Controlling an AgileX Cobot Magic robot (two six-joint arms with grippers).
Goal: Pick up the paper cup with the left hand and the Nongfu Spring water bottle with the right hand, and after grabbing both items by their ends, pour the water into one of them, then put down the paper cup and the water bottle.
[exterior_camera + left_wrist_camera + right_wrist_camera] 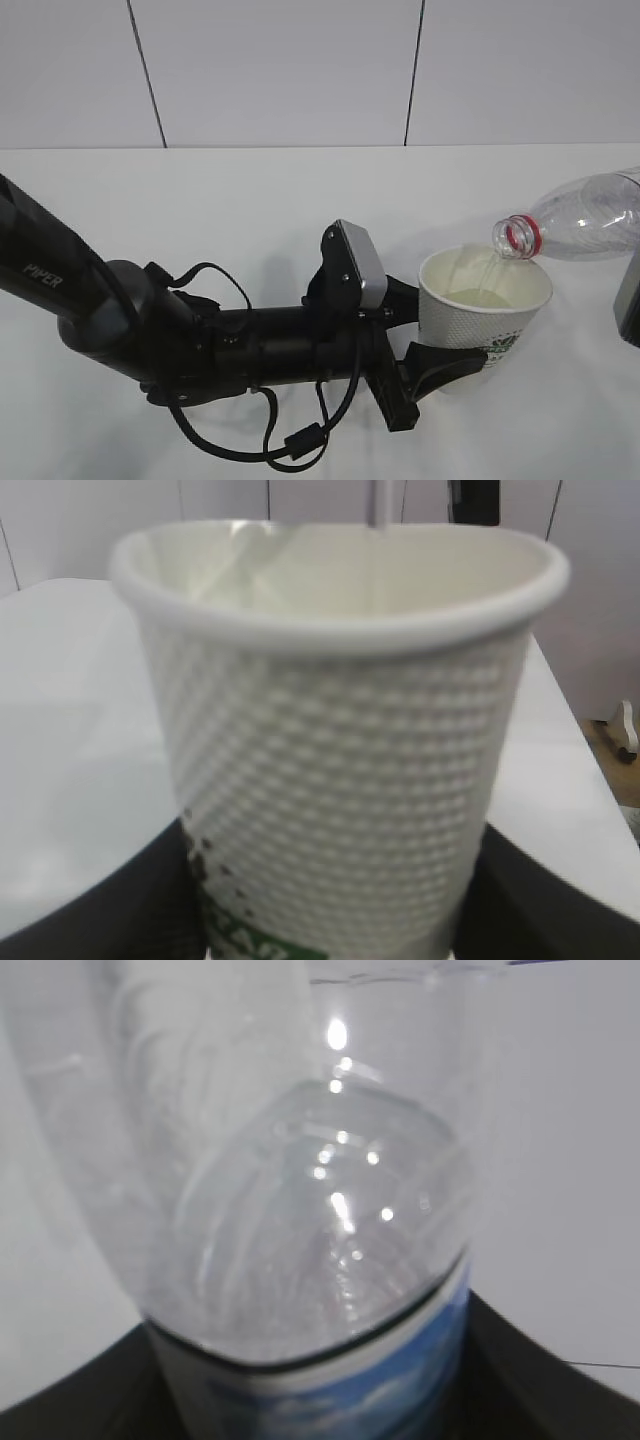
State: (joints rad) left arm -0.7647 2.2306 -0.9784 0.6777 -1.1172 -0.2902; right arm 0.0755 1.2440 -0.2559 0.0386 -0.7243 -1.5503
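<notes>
Nearest, my left tool (440, 345) grips the one paper cup (484, 305) by its lower wall, black fingers (90, 920) on either side, holding it upright over the white desk (250, 210). The cup is dimpled and tapered. My right tool (320, 1400) clamps the single clear, ribbed water bottle (585, 215), tilted with its red-ringed mouth over the cup rim. Behind is a white panelled wall (280, 70).

We see the left arm (150, 330) as matte black rounded tubes with white "PIPER" lettering near its upper end. Loose black cables (290, 445) loop beneath it. A grey camera block (360, 262) sits above its black two-fingered left hand (440, 335).
</notes>
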